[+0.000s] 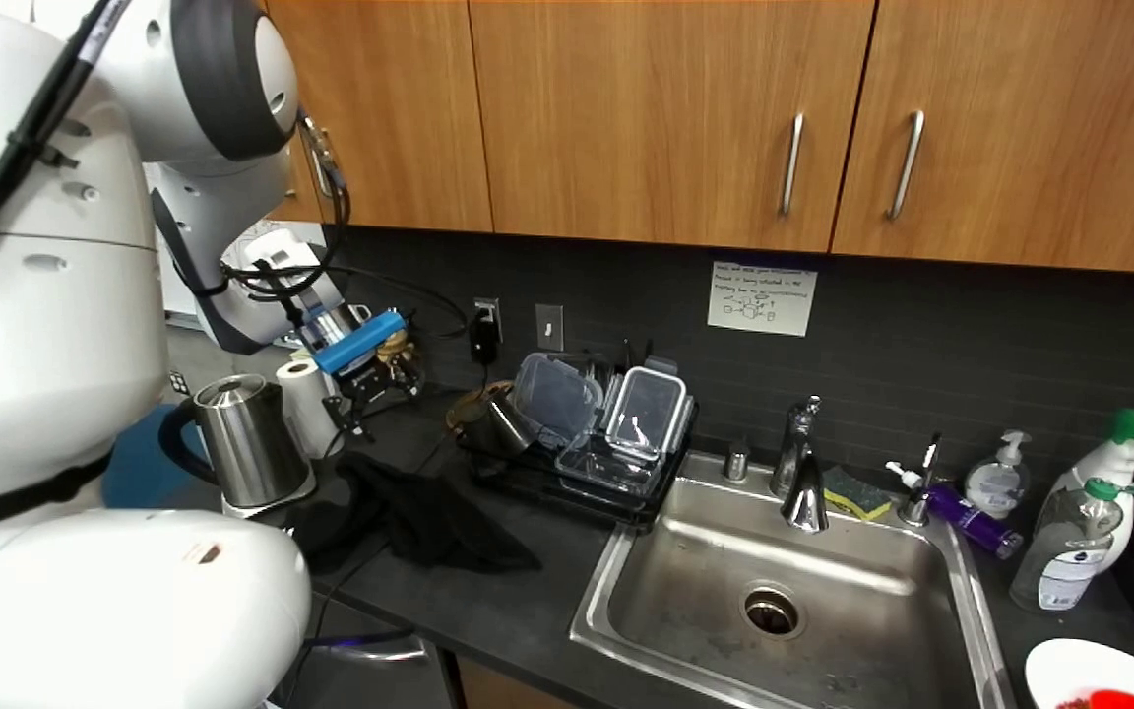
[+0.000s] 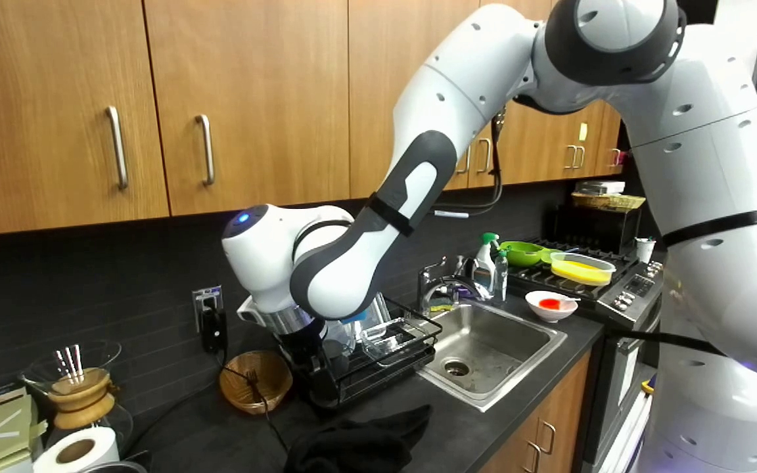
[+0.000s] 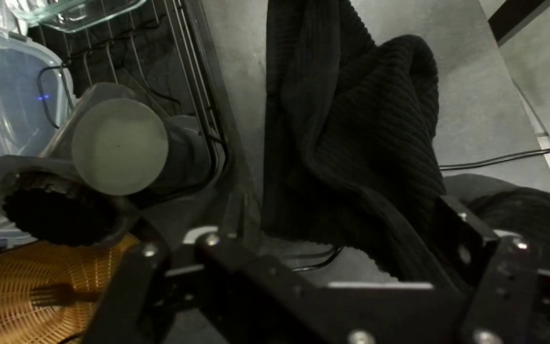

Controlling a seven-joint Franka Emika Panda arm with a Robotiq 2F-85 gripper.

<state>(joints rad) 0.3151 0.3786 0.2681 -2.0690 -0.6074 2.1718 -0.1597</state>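
Black cloth (image 3: 361,119): crumpled on the dark counter (image 1: 528,615), near the dish rack (image 1: 567,503); a thin cord (image 3: 499,159) shows on 2 sides of it in the wrist view.
Gripper (image 3: 346,219): hangs near the cloth and the end of the dish rack; whether it touches the cloth cannot be told.
Fingers (image 3: 466,229): spread wide apart, gripping nothing; the cloth shows through the gap between them in the wrist view.
Dish rack: black wire, loaded with clear containers (image 1: 644,409).
Wicker basket (image 2: 237,394): just beside the dish rack, with a fork (image 3: 58,295) in it.
Kettle (image 1: 247,443): steel with a black handle, upright beside a paper roll (image 1: 304,399).
Sink (image 1: 705,591): steel, next to the dish rack, the faucet (image 1: 805,492) reaching over it; a sponge (image 1: 854,492) lies just beside the faucet.
Spray bottle (image 1: 1113,471): white with a green head, upright by the sink, 1 clear bottle (image 1: 1064,551) just beside it.
Bowl (image 2: 547,315): white, something red inside, on the counter near the stove (image 2: 625,295).
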